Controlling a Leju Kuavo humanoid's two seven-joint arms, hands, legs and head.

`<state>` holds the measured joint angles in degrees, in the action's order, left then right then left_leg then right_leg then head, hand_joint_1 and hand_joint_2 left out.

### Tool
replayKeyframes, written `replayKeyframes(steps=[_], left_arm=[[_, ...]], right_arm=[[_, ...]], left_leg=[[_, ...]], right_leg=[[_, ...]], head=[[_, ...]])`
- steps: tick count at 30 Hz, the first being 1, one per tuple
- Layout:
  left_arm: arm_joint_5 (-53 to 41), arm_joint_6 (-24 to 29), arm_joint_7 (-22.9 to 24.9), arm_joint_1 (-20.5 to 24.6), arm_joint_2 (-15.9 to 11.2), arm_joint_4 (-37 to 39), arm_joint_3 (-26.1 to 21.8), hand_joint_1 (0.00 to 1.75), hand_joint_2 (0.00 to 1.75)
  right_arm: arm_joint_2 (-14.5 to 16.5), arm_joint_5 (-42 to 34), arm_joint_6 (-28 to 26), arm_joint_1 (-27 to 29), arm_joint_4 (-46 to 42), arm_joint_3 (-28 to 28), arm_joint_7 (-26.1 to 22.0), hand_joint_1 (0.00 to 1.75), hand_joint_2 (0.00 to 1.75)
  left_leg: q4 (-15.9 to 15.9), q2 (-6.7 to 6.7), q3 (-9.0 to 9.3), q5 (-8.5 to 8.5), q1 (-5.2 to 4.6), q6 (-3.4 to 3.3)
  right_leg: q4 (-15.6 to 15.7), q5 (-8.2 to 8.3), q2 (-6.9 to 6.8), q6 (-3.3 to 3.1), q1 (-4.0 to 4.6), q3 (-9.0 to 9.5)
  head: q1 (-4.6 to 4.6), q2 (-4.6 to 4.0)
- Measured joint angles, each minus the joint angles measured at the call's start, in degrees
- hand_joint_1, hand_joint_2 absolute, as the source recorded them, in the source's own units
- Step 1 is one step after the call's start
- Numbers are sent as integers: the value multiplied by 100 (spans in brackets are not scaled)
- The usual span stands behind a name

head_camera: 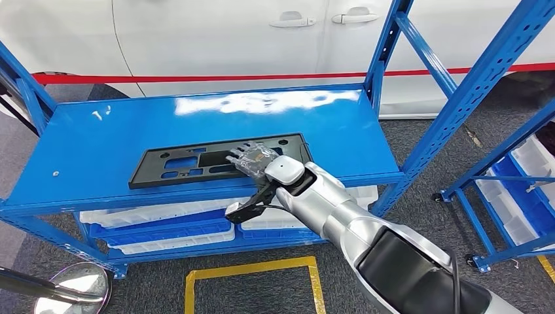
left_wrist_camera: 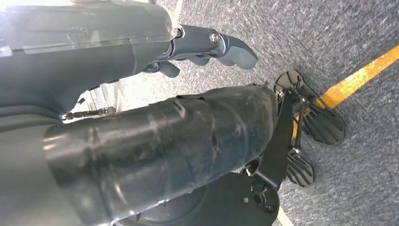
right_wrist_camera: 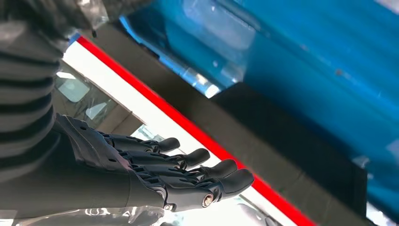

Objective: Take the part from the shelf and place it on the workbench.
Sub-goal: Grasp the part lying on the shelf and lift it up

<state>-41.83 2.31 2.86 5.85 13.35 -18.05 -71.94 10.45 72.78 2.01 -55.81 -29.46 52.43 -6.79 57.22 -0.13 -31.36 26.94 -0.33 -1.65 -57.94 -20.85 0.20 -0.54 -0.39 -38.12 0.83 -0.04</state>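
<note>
While flat black plastic part (head_camera: 219, 160) lies on glossy blue shelf (head_camera: 85, 147), right hand (head_camera: 252, 159) hovers w/ fingers straight.

a white car (head_camera: 216, 39) behind red tape (head_camera: 196, 77), white bins (head_camera: 163, 222) below, yellow floor marking (head_camera: 252, 268).

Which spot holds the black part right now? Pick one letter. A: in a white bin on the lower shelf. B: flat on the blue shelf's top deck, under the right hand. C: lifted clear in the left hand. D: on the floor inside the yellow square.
B: the black part lies flat on the blue shelf, with the right hand reaching over its right portion.
</note>
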Motion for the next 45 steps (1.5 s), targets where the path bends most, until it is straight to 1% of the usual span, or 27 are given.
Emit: replayKeyframes(steps=[1, 3, 5, 7, 15, 16, 19, 20, 30, 45], left_arm=[[0, -8, 0, 0, 3, 0, 1, 0, 0], [-2, -10, 1, 0, 10, 0, 1, 0, 0], [-13, -11, 2, -1, 18, 0, 2, 0, 0], [-33, -16, 2, -1, 22, 0, 6, 0, 0], [-107, -45, 2, -2, 24, 2, 46, 0, 0], [-110, -51, 2, -2, 24, 2, 51, 0, 0], [-124, -70, 2, -3, 24, 2, 75, 0, 0], [-129, -74, 2, -3, 24, 2, 85, 0, 0], [-263, -96, 11, -12, 22, 7, 156, 0, 0], [-391, -116, -32, -17, 10, 60, 263, 0, 0]], right_arm=[[0, 12, 0, 8, 12, -9, 2, 0, 175], [-2, 47, -4, 21, 28, -31, 9, 0, 87], [-7, 98, -9, 35, 32, -56, 15, 0, 87], [-15, 132, -12, 54, 32, -89, 17, 0, 175], [-37, 172, -14, 137, 19, -254, 33, 0, 175], [-38, 176, -13, 142, 15, -265, 38, 18, 175], [-41, 188, -9, 158, 13, -287, 55, 149, 175], [-45, 190, -10, 165, 12, -294, 63, 175, 175], [-175, 308, -76, 267, -111, -457, 131, 175, 175], [-473, 416, -51, 378, -214, -705, 103, 175, 175]], left_leg=[[0, 0, 0, 0, 0, 0], [0, 0, 0, 0, 0, 0], [0, 0, 0, 0, 0, 0], [0, 0, 1, 0, 0, 0], [0, 0, 0, 0, 0, 0], [0, 0, 0, 0, 0, 0], [0, 0, 0, 0, 0, 0], [0, 0, 1, 0, 0, 0], [0, 0, 2, 0, -1, 0], [1, 0, 3, 0, -2, -1]], right_leg=[[0, 0, 0, 0, 0, 0], [0, 0, 0, 0, 0, 0], [0, 0, 0, 0, 0, 0], [0, 0, 1, 0, 0, 0], [0, 0, 0, 0, 0, 0], [0, 0, 0, 0, 0, 0], [0, 0, 0, 0, 0, 0], [0, 0, 0, 0, 0, 0], [1, 0, 0, 0, 0, 1], [3, 0, -2, 1, -3, 5]], head=[[0, 0], [0, 1], [0, 1], [0, 0], [0, 1], [0, 1], [0, 1], [0, 1], [0, 1], [0, 1]])
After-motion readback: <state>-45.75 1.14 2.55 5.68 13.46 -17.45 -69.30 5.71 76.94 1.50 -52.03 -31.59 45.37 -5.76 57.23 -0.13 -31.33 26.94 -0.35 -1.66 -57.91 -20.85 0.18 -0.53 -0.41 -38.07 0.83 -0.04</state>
